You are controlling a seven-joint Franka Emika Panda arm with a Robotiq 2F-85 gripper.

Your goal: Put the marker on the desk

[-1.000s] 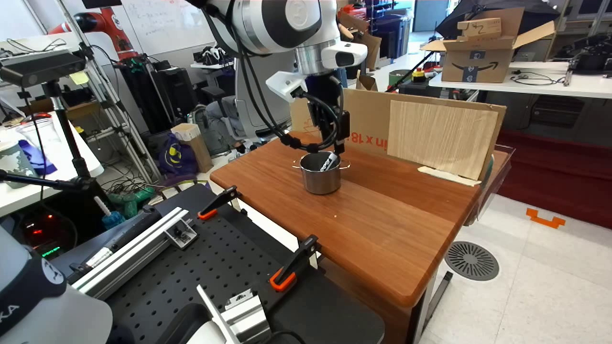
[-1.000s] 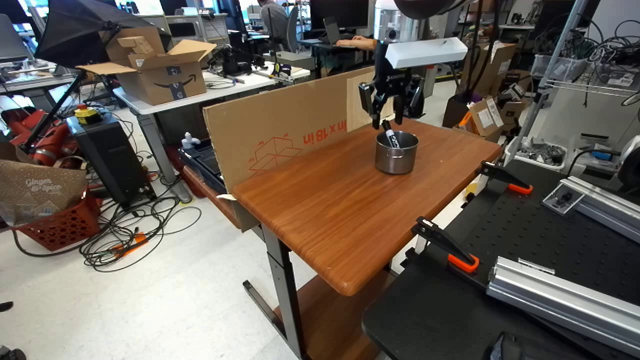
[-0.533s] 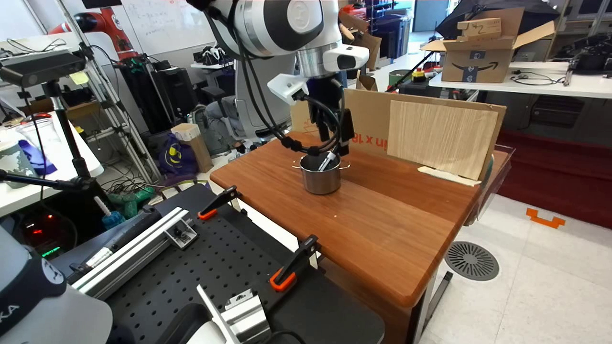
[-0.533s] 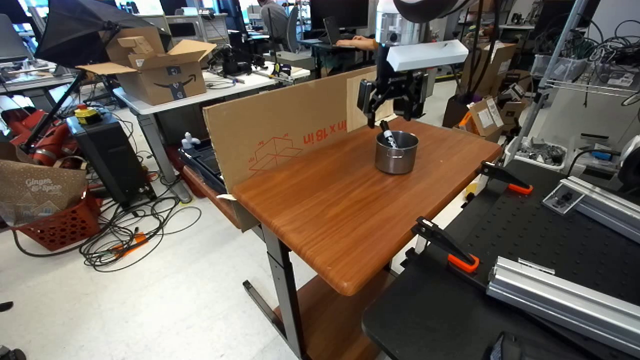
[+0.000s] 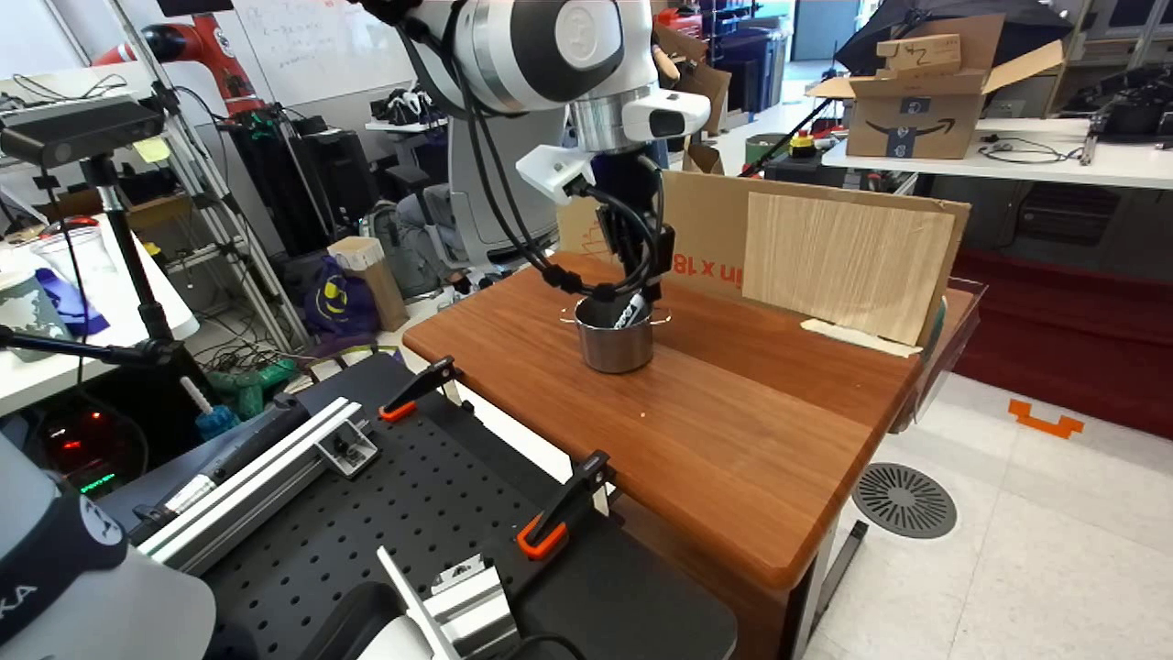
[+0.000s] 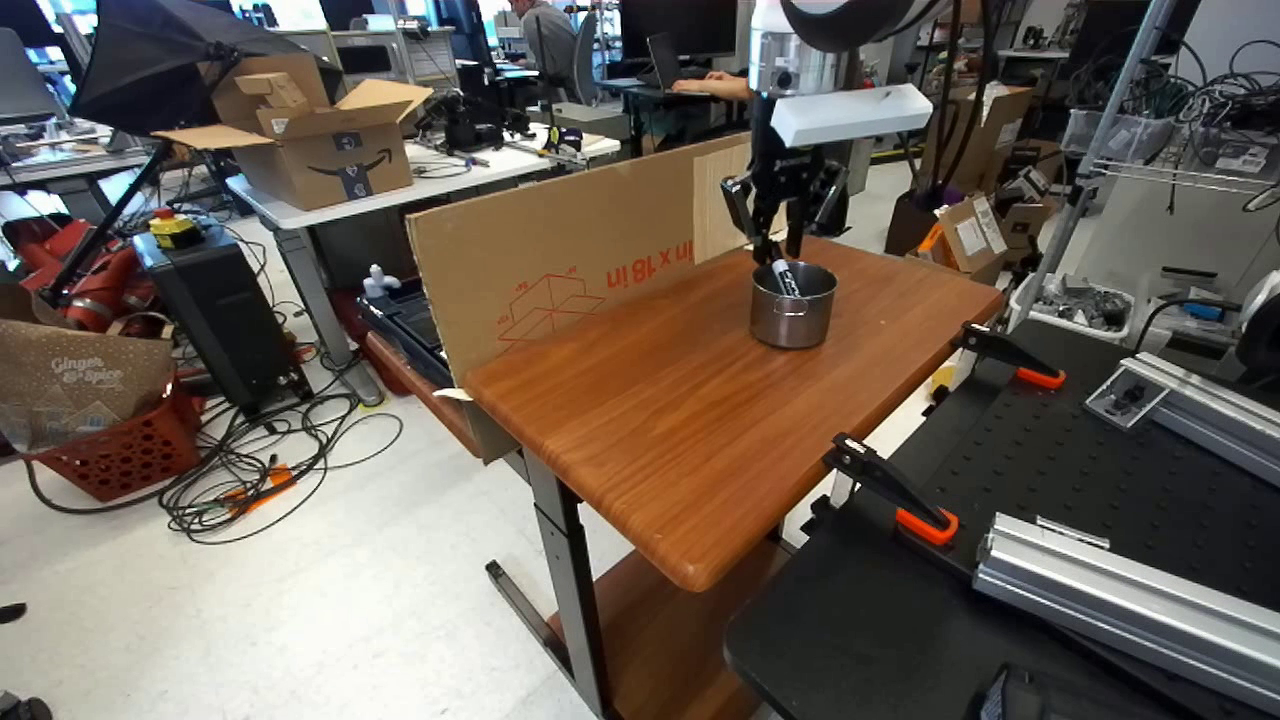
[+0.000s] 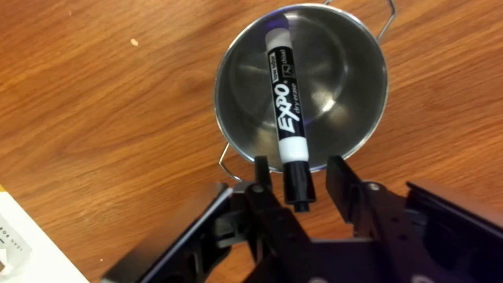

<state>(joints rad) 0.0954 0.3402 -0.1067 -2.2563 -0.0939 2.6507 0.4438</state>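
Note:
The black marker [image 7: 289, 94] with a white band leans tilted inside the small metal cup, its cap end rising over the rim. It also shows in both exterior views [image 5: 630, 310] [image 6: 786, 279]. The metal cup [image 7: 334, 59] stands upright on the reddish-brown desk [image 7: 118, 98]; both exterior views show the cup [image 5: 617, 348] [image 6: 790, 322] and the desk [image 5: 733, 431] [image 6: 650, 400]. My gripper [image 7: 299, 169] is partly open around the marker's cap, with a visible gap on each side. In an exterior view my gripper [image 6: 780, 252] points down just above the cup.
A cardboard panel [image 6: 560, 260] stands along the desk's far edge, with a pale plywood piece [image 5: 848, 261] on it. A black perforated bench [image 5: 412, 495] with clamps [image 5: 568, 504] adjoins the near edge. The cup has thin wire handles [image 7: 387, 23].
My gripper has come slightly lower over the cup. Its fingers spread wider half a second ago and are now closer together around the marker's cap. The cup has not moved.

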